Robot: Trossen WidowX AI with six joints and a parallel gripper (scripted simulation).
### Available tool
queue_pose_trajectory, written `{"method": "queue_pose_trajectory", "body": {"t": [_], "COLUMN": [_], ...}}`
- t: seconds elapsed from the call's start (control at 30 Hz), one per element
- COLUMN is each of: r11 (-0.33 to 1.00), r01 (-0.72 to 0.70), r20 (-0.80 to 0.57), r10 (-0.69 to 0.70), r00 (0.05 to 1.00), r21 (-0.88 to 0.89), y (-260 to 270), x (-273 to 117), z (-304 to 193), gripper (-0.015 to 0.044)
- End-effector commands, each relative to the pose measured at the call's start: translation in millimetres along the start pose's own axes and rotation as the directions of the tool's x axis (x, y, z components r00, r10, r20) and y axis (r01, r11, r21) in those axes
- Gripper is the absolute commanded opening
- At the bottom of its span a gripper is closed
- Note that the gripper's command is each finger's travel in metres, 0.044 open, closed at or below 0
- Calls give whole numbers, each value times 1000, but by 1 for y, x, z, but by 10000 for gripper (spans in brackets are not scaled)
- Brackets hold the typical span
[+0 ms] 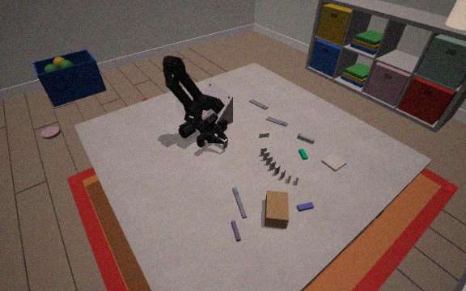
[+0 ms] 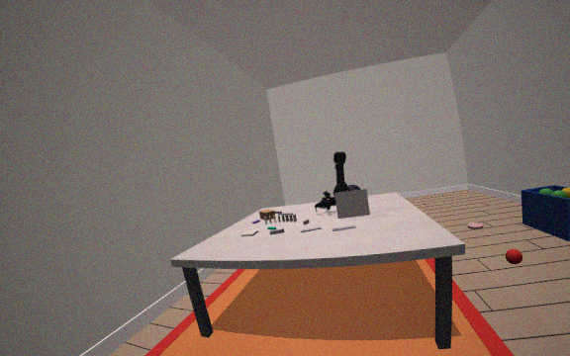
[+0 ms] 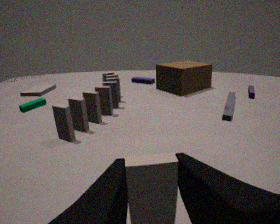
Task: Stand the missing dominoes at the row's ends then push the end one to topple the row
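Observation:
My gripper (image 1: 226, 141) (image 3: 149, 164) is shut on a grey domino (image 3: 152, 192), which shows upright between the fingertips in the wrist view. In the top view the gripper is low, left of the row and apart from it. The row of several standing grey dominoes (image 1: 277, 170) (image 3: 92, 107) curves across the table, all upright. A single domino (image 1: 264, 135) (image 2: 306, 222) lies on the table beyond the near end of the row, apart from it; the wrist view does not show it. The held domino's lower end is hidden.
A brown box (image 1: 277, 208) (image 3: 183, 77) stands near the row's far end. A grey bar (image 1: 239, 203), purple block (image 1: 235, 230), blue block (image 1: 305, 206), green block (image 1: 303, 153) and pale tile (image 1: 333, 162) lie around. An upright grey panel (image 2: 352, 203) stands beside the arm.

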State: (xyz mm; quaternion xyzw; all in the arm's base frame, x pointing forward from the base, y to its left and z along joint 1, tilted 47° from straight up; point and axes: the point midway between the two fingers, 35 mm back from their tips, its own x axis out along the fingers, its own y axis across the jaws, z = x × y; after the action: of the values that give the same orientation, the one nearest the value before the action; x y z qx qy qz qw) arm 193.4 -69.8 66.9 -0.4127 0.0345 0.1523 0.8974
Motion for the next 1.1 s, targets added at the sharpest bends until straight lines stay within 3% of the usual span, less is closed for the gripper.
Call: {"method": "queue_pose_trajectory", "body": {"t": [0.0,0.9,1.07], "r11": [1000,1000,1000], "r01": [-1,-2,-2], "r20": [0,-2,-2], "r10": [1,2,2], "r00": [1000,1000,1000], "r21": [8,10,10], "y": [1,5,5], "x": [1,5,5], "z": [-3,-17,-17], "gripper": [107,107,238]}}
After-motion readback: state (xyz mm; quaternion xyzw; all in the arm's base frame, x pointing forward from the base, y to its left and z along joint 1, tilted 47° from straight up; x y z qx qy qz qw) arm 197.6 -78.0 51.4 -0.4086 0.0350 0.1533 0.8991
